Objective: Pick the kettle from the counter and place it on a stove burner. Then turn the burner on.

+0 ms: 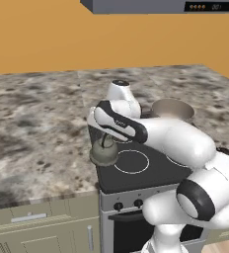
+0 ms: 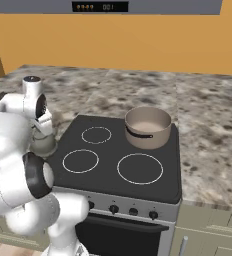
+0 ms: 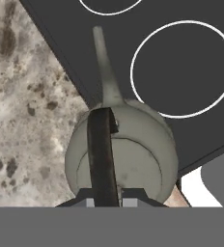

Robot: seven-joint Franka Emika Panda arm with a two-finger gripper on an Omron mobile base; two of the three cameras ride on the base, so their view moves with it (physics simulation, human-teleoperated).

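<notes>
Hand view: gripper [image 3: 104,202] clenched on the dark handle [image 3: 102,154] of the kettle [image 3: 121,154]; spout [image 3: 104,67] reaches over the cooktop [image 3: 191,125] edge toward a burner [image 3: 184,67].

Left base view: kettle [image 1: 104,152] straddles the cooktop's left edge beside the counter [image 1: 32,128].

Right base view: tan pot [image 2: 148,126] on the rear right ring; three rings bare. Hood display [image 2: 99,6] readable.

The squat grey-green kettle [image 3: 128,159] sits upright over the cooktop's left edge, half above the speckled counter [image 1: 37,128]. Its spout points across the black glass, beside a white-ringed stove burner [image 3: 184,67].
</notes>
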